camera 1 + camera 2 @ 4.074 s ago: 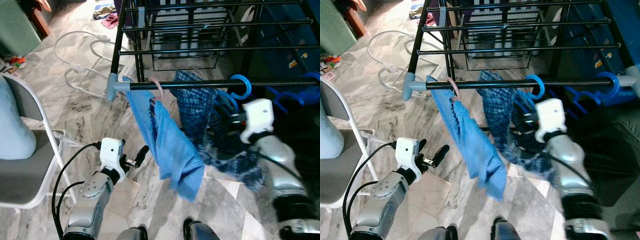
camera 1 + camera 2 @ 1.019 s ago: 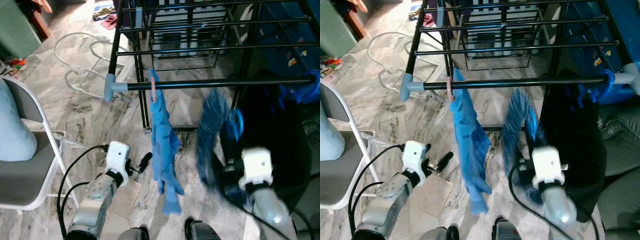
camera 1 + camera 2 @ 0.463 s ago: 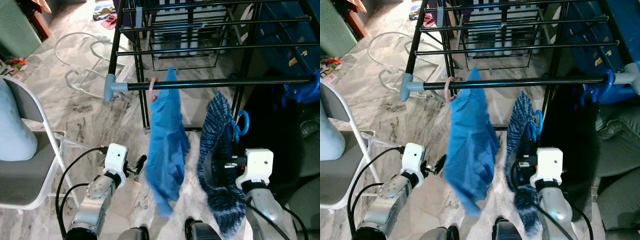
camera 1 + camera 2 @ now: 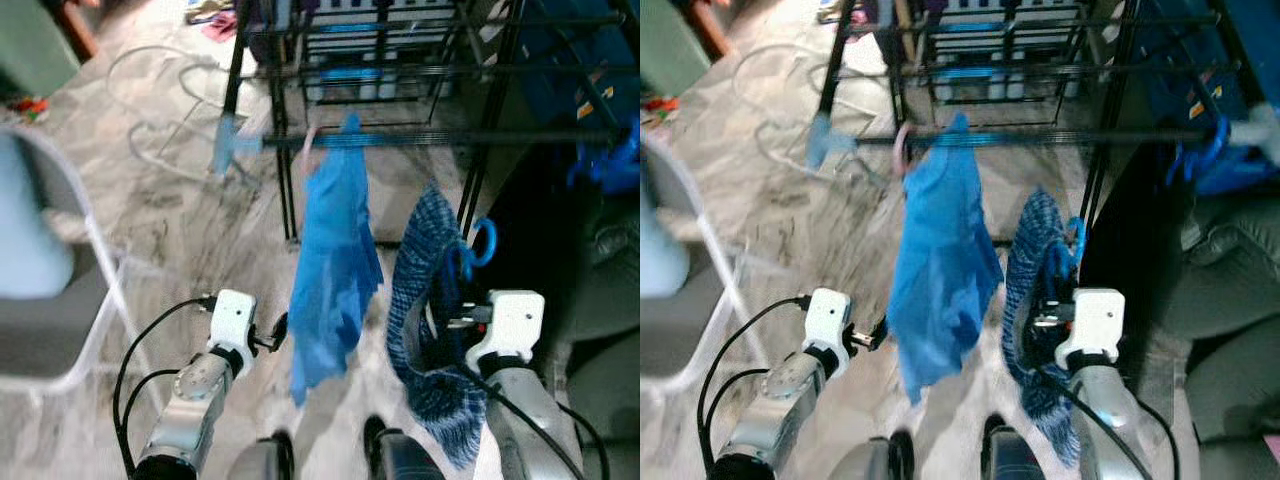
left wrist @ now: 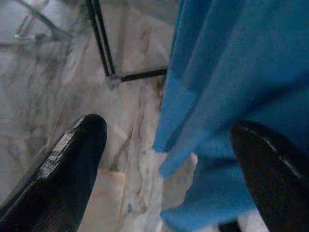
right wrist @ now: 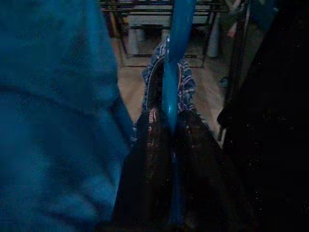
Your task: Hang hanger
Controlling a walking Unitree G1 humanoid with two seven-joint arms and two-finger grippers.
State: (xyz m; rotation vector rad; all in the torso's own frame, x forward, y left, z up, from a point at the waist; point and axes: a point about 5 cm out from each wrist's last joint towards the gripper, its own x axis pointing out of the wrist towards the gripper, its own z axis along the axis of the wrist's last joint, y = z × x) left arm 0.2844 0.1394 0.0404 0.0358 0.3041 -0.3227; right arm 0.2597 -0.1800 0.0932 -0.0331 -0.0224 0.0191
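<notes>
A blue plastic hanger point(image 4: 483, 245) carrying a dark blue plaid shirt point(image 4: 425, 300) hangs low, well below the black drying-rack rail point(image 4: 450, 138). My right gripper point(image 6: 170, 145) is shut on the hanger's stem, and the hook points up beside it. On the rail, a plain blue garment point(image 4: 335, 250) hangs from a pink hanger point(image 4: 308, 148). My left gripper point(image 5: 166, 130) is open, low and just left of that blue garment, with its fingers point(image 5: 63, 164) on either side of the cloth's edge and not closed on it.
A black garment point(image 4: 530, 230) hangs right of the plaid shirt. Other blue hangers point(image 4: 605, 160) sit at the rail's right end. The rack's further bars point(image 4: 380, 70) lie behind. A grey chair point(image 4: 50, 300) stands at the left, and white hoses point(image 4: 160, 90) lie on the marble floor.
The view has shifted and blurred, so the camera moved. Over four seconds the hanger with the plaid shirt came off the rail and dropped low. The blue garment keeps swinging.
</notes>
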